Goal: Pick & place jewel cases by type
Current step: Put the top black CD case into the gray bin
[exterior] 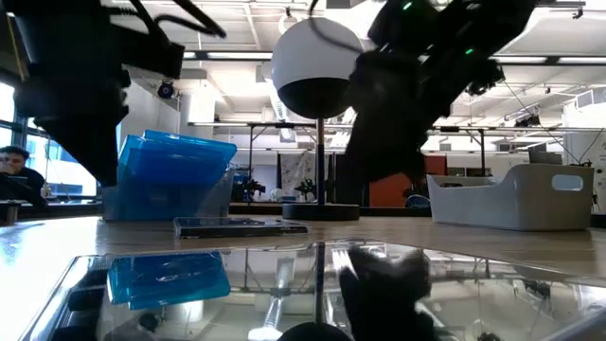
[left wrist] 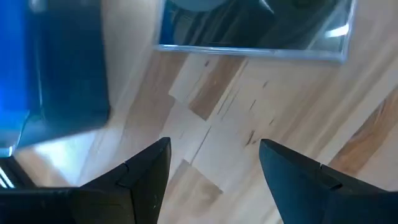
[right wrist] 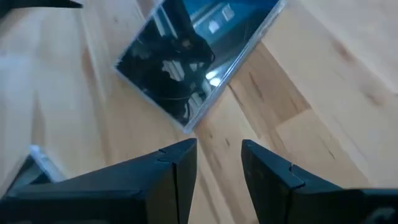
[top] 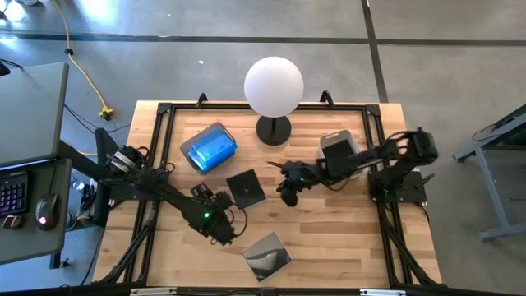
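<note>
A glossy dark jewel case [top: 245, 187] lies flat on the table's middle; it also shows in the low view [exterior: 241, 225] and the right wrist view [right wrist: 180, 68]. A second dark, mirror-like case [top: 267, 255] lies flat near the front edge. Translucent blue cases [top: 209, 146] lie stacked in a bin at the back left [exterior: 175, 175]. My right gripper [top: 285, 196] hovers just right of the middle case, its fingers a little apart and empty [right wrist: 219, 146]. My left gripper [top: 220, 228] is open and empty over bare wood [left wrist: 214, 149], to the left of the middle case.
A lamp with a white globe [top: 274, 86] stands on a black foot at the back centre. A grey bin [top: 337, 144] stands at the back right, beside my right arm. A black frame runs round the table's edges [top: 164, 111].
</note>
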### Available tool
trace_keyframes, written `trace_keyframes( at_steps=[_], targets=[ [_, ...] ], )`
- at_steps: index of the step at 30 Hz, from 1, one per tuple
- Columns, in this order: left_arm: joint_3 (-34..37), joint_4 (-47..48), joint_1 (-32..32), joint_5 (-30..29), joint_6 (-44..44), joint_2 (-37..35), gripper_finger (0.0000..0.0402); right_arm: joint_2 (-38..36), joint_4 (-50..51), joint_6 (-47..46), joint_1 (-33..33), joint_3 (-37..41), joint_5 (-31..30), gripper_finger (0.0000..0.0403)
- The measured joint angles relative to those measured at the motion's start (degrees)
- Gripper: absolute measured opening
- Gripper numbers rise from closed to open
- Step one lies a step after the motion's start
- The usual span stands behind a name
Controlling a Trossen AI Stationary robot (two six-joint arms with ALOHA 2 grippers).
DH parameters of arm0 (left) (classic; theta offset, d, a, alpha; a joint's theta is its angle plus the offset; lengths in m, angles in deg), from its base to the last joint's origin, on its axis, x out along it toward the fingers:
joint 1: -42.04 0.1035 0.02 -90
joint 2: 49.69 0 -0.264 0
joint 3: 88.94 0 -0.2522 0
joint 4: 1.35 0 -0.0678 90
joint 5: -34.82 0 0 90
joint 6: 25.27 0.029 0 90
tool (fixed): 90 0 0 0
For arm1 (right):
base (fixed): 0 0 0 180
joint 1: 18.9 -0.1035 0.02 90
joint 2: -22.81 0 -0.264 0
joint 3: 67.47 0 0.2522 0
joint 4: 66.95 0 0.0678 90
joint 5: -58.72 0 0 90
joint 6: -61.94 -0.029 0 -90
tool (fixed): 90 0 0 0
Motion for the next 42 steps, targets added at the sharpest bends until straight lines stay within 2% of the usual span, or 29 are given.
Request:
trace_keyframes(
  at_steps=[6,10,14,18,24,29,34,42],
  targets=[
    [4.58,-11.17,-0.03,0.49,18.31,0.00,0.0241,8.92,0.13,0.02,3.79,-4.28,4.25,0.0121],
    [8.26,-19.14,0.03,-0.13,30.31,0.00,0.0241,12.00,-0.28,-3.73,6.38,-6.48,8.06,0.0121],
    [10.08,-21.69,0.04,-6.34,40.77,0.48,0.0241,12.60,0.02,-4.05,7.99,-7.66,9.41,0.0121],
    [11.46,-22.21,0.74,-11.42,47.06,0.66,0.0241,12.68,-0.17,-5.15,9.48,-8.46,8.88,0.0121],
    [12.55,-23.82,5.33,-11.14,52.82,0.52,0.0241,12.68,-0.90,-5.03,10.92,-8.62,9.02,0.0121],
    [12.63,-30.01,9.53,-11.15,64.08,0.52,0.0241,12.68,-2.56,-5.12,10.88,-8.62,9.28,0.0121],
    [12.64,-36.28,12.43,-6.52,74.68,0.40,0.0241,12.68,-3.56,-5.02,10.76,-8.62,9.52,0.0121],
    [12.63,-40.26,12.81,-5.40,78.21,0.48,0.0241,12.68,2.29,-5.51,10.65,-8.61,10.53,0.0121]
  ],
)
